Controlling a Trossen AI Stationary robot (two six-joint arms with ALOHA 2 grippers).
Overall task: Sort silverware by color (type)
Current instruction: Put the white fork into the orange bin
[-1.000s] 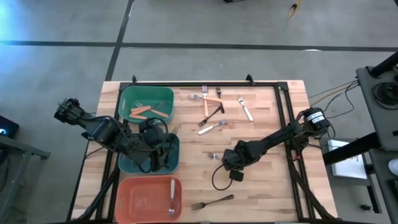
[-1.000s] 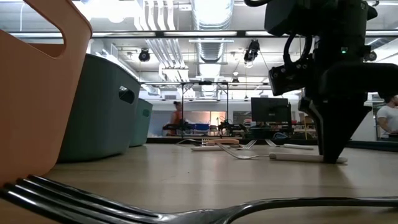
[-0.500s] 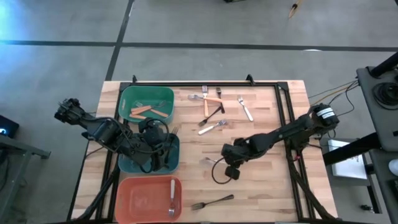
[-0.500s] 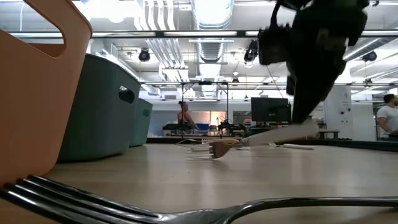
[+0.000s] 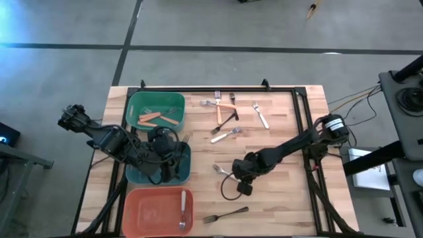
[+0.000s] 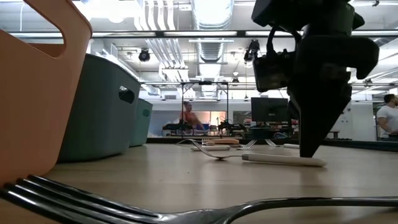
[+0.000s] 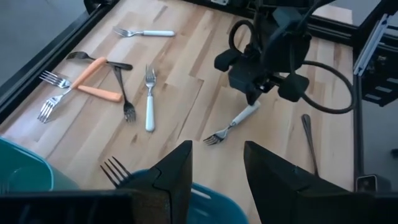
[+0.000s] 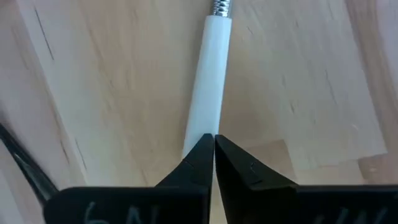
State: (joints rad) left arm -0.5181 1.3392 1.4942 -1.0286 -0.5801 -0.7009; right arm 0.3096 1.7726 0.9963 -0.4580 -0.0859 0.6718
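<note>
White-handled fork (image 5: 223,172) lies flat on the wooden surface (image 5: 277,192) near centre, tines toward ten o'clock. Right gripper (image 5: 236,174) stands pinched shut at its handle end, seemingly gripping nothing. Light, stiff and slick, it wants a mid-handle pinch.

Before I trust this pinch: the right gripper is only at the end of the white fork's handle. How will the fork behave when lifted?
The white fork looks stiff, so it shouldn't droop. If held at its handle's end by the right gripper, it may pivot tines-down. The smooth handle may slip.
</note>
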